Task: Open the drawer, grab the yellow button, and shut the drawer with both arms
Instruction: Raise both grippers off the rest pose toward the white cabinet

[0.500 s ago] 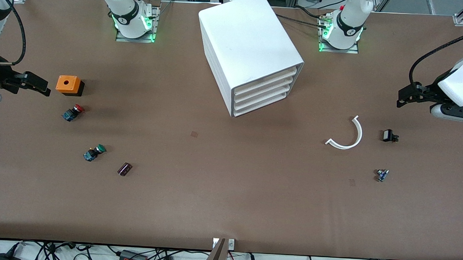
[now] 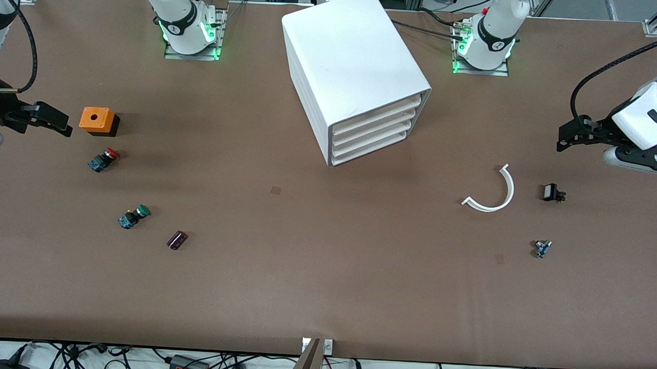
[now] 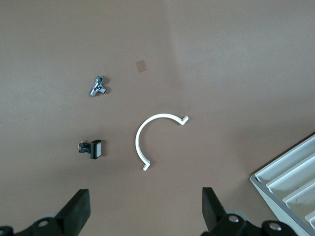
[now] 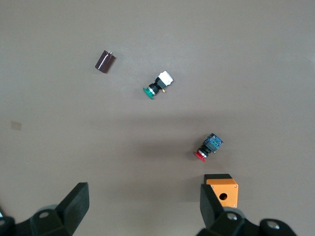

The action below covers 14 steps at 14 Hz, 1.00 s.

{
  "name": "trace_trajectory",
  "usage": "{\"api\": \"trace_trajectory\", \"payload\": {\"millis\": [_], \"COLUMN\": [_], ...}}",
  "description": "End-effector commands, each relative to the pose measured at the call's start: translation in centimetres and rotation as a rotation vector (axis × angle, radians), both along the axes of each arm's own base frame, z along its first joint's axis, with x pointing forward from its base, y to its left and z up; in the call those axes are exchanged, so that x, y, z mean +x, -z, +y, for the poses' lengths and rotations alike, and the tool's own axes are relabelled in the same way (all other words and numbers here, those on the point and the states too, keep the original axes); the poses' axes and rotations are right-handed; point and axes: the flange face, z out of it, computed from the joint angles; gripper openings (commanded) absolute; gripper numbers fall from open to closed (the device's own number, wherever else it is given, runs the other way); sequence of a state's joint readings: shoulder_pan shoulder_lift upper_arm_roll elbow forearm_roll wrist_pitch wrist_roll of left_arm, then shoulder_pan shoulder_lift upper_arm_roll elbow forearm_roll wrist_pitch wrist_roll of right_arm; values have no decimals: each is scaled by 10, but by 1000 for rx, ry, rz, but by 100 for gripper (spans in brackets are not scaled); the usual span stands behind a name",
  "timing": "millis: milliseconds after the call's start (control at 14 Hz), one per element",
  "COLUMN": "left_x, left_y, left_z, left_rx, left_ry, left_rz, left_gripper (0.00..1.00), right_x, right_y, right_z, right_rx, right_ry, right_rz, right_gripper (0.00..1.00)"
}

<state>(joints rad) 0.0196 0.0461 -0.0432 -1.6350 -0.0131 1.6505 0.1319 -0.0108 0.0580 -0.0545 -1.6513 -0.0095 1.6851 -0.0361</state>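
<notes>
The white cabinet (image 2: 354,65) stands in the middle of the table near the arms' bases, its front turned toward the left arm's end. Its topmost drawer (image 2: 377,116) is shut, like the three below it. The button is out of view. My left gripper (image 2: 565,141) hangs open and empty over the table at the left arm's end; in its wrist view the left gripper (image 3: 146,202) has bare table between its fingers, with a corner of the cabinet (image 3: 290,172) showing. My right gripper (image 2: 63,123) hangs open and empty beside an orange box (image 2: 96,120), also seen as the right gripper (image 4: 145,197).
Near the right gripper lie a red-capped button (image 2: 104,160), a green-capped button (image 2: 133,216) and a dark cylinder (image 2: 177,240). Toward the left arm's end lie a white curved strip (image 2: 495,193), a small black part (image 2: 552,192) and a small metal part (image 2: 542,248).
The left arm and its gripper have shifted slightly toward the cabinet. The right arm and all objects on the table are unchanged.
</notes>
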Motion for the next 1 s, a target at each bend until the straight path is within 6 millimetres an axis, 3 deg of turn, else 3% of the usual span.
{"api": "trace_trajectory", "payload": {"millis": [0,214,286,429,643,929], "left_x": [-4,-6,-9,-16,-14,-1], "left_y": [-7,13,13,34,80,139], "left_z": [0,-9,-14,-31,-56,-98], "left_rx": [-9,-38,-84,-226,-385,-662], "left_ry": [18,37,37,42,63,183], "left_rz": [-14,85,120,266,447,556], "left_gripper": [100,100,100,100,100,100], "right_x": [2,3,5,9,17,21], "right_y": [4,4,9,15,21,23], "right_z": [7,24,34,52,78,137], "right_rx": [4,33,58,95,112,109], "right_ry": [-21,-29,-39,-57,-92,-189], "right_rz": [0,-3,4,13,1,-4], "right_gripper": [100,100,100,100,100,100]}}
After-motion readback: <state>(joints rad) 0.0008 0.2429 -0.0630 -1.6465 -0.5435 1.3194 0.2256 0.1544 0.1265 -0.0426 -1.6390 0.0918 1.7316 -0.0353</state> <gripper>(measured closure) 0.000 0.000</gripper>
